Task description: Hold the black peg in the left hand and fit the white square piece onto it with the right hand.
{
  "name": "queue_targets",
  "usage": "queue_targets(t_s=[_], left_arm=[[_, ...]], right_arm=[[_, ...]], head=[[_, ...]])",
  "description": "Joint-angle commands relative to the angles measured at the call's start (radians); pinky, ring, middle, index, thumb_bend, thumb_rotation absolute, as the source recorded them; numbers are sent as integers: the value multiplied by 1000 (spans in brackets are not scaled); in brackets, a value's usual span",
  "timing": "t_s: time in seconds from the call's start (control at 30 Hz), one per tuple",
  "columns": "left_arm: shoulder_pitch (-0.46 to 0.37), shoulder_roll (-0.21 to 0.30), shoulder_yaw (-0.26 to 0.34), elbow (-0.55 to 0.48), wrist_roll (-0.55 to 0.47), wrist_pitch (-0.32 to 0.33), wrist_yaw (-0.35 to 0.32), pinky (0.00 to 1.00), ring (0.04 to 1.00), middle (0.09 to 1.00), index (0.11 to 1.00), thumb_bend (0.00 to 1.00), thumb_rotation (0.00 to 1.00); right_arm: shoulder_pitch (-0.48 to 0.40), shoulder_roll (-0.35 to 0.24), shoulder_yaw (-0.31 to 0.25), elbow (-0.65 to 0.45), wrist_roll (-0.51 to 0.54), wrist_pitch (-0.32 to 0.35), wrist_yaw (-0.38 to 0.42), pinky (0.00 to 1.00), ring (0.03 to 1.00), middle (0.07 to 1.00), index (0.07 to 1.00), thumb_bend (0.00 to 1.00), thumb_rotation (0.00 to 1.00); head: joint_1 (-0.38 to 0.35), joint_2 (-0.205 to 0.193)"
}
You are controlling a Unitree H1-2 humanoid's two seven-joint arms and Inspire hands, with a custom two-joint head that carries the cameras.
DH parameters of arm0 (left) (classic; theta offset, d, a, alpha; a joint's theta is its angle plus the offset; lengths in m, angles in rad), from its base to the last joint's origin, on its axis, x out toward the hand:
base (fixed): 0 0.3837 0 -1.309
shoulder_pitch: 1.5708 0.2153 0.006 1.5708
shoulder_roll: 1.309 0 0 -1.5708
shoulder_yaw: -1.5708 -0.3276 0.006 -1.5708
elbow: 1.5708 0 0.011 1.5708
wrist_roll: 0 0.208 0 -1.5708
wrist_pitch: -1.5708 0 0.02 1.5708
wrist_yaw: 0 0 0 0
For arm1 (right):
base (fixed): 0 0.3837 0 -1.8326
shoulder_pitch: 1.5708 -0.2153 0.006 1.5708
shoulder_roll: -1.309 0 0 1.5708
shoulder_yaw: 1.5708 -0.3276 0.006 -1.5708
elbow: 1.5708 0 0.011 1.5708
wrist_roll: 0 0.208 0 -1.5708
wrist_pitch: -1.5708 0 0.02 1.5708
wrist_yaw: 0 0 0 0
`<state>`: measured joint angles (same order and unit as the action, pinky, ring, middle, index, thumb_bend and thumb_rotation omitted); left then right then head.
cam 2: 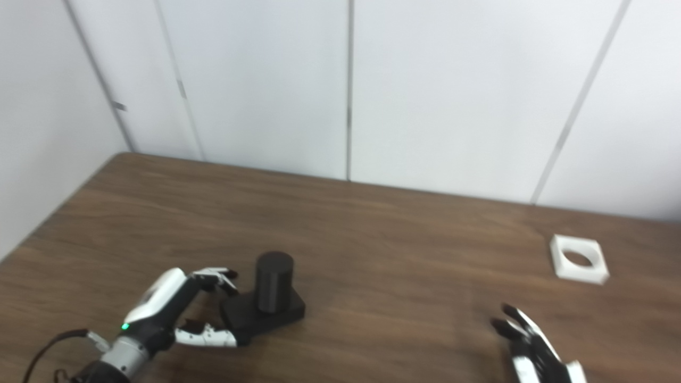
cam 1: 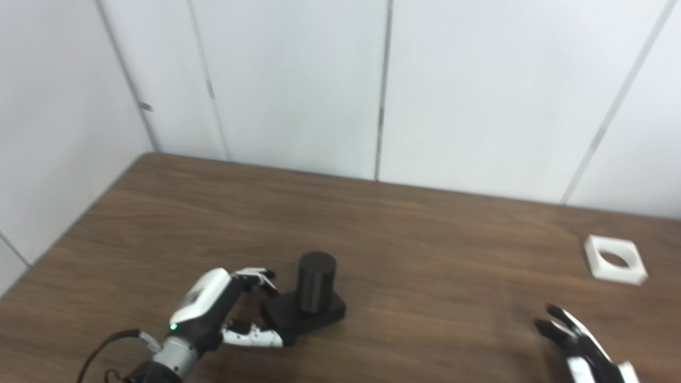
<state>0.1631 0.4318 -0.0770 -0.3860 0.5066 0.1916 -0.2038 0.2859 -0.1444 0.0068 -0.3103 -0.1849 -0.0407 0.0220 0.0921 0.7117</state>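
Left hand [cam 1: 223,306] fingers part shut round black peg [cam 1: 316,282] base – contact unclear. Right hand [cam 1: 582,346] fingers apart, empty, well short of white square piece [cam 1: 615,259].

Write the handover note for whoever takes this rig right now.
Left hand: part shut, fingers around the base of the black peg, not clearly gripping it.
Right hand: open, empty, raised at the near right.
Peg stands upright on the table. White square piece lies flat at the far right, untouched.
Done: left hand at the peg.
Left: secure peg, pick up the piece, fit it on.
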Motion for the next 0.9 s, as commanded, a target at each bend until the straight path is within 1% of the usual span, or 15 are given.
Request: queue_targets(t_s=[0.0,0.07,0.13,0.2,0.33,0.4,0.5,0.7,0.8,0.87], left_arm=[[16,10,-31,-17,-4,-5,-43,753,868,833,488,495,56],[17,12,-59,-11,9,-23,-51,759,874,828,489,495,56],[14,16,-89,4,15,-62,-51,762,876,827,489,495,53],[11,15,-114,16,22,-87,-50,761,873,825,489,495,56],[1,10,-154,40,31,-133,-43,761,872,824,490,496,54],[-5,3,-179,63,45,-160,-37,766,871,826,491,495,53],[-12,-10,-207,89,61,-184,-27,768,861,824,491,496,54],[-18,-36,-264,112,144,-216,-1,780,853,813,491,498,54],[-29,-42,-297,120,204,-239,7,816,852,813,491,497,56],[-33,-50,-311,121,235,-244,7,847,855,811,491,498,56]], right_arm=[[-7,19,9,-47,-5,17,2,847,788,770,838,367,1000],[-8,21,13,-63,-9,42,2,855,790,768,837,375,1000],[-8,21,17,-72,-19,55,-1,852,788,765,833,377,1000],[-9,24,22,-81,-22,68,-3,849,785,762,828,391,1000],[-9,26,31,-100,-41,91,-5,835,777,760,825,429,1000],[-8,26,36,-109,-47,103,-6,835,778,761,826,428,1000],[-6,30,39,-117,-42,111,-9,835,782,761,826,431,1000],[-7,30,49,-125,-48,118,-9,837,784,764,832,435,1000],[-6,34,52,-129,-49,123,-11,833,785,765,835,424,1000],[-6,34,54,-130,-52,122,-11,833,785,766,836,420,1000]], head=[[-11,15],[-25,31],[-35,41],[-49,54],[-70,66],[-82,70],[-97,75],[-114,82],[-123,83],[-128,85]])
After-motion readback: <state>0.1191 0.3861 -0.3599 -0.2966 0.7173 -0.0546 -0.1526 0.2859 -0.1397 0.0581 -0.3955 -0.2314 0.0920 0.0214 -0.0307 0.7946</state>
